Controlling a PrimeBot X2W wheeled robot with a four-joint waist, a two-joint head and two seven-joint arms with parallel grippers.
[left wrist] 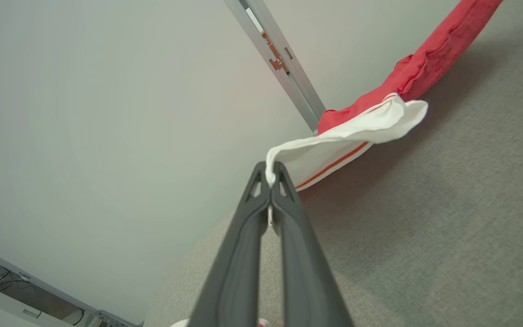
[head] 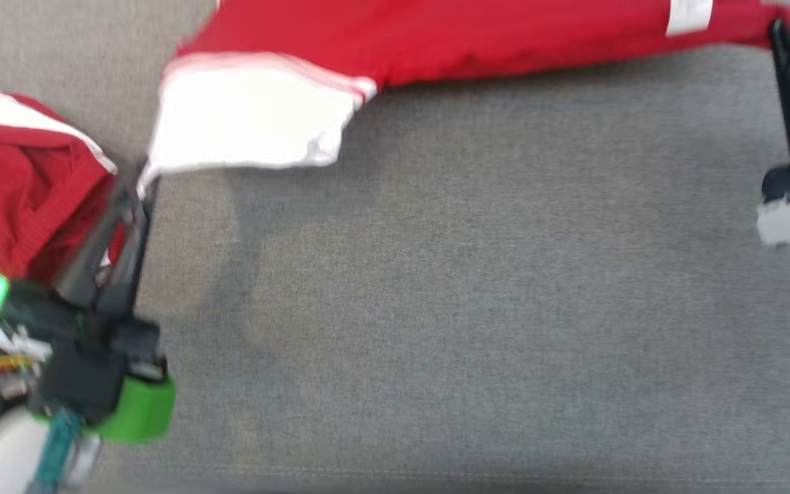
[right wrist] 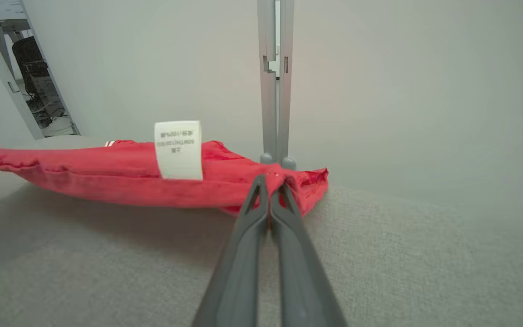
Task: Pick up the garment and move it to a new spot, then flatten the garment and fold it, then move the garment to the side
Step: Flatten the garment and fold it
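head view: blurred garment (head: 505, 31) stretches left to right, apparently taut.

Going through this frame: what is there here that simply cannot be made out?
- Garment: head view's top edge cuts it off, so its full shape is unknown.
- Label: right wrist view, print too small to read.
- Red bundle: head view, cut by the left edge and partly behind the left gripper; same garment or another, unclear.
- Right gripper: head view, blurred, its body cut by the right edge.
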